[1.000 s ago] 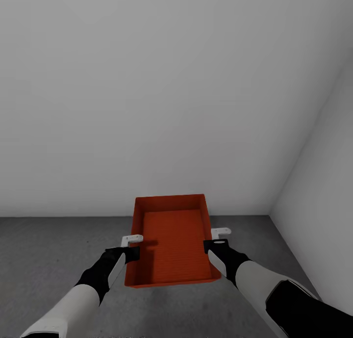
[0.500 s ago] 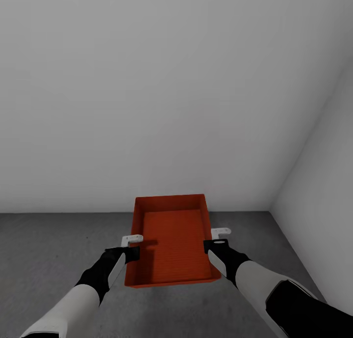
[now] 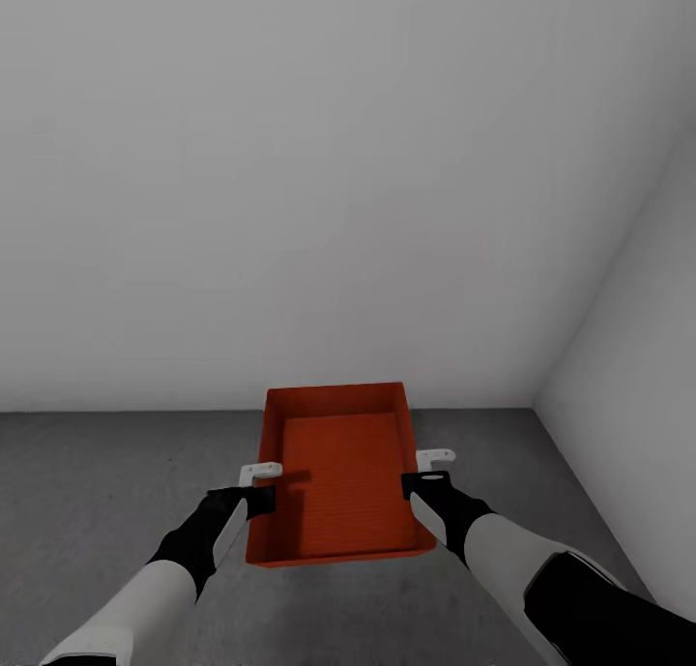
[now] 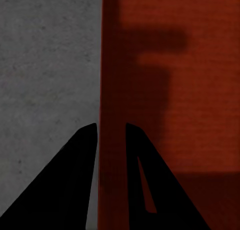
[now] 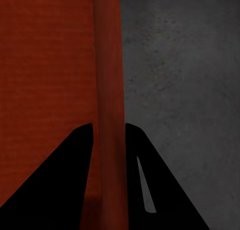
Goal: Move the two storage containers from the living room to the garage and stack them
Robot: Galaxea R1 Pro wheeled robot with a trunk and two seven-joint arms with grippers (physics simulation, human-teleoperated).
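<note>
Head cam: orange container point(image 3: 336, 482) at 6 o'clock, carried above the grey floor point(image 3: 87, 482) near a corner. Left gripper point(image 4: 111, 132) pinches its left wall; right gripper point(image 5: 108, 132) pinches the right wall.

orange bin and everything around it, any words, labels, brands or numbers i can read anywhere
None: no text, label, brand or number can be read in any view.
The storage container has plain orange-red walls and a ribbed bottom, with no print.
The left gripper and right gripper, each clamped on a side wall, carry no markings.
The pale wall and grey concrete floor are unmarked.
</note>
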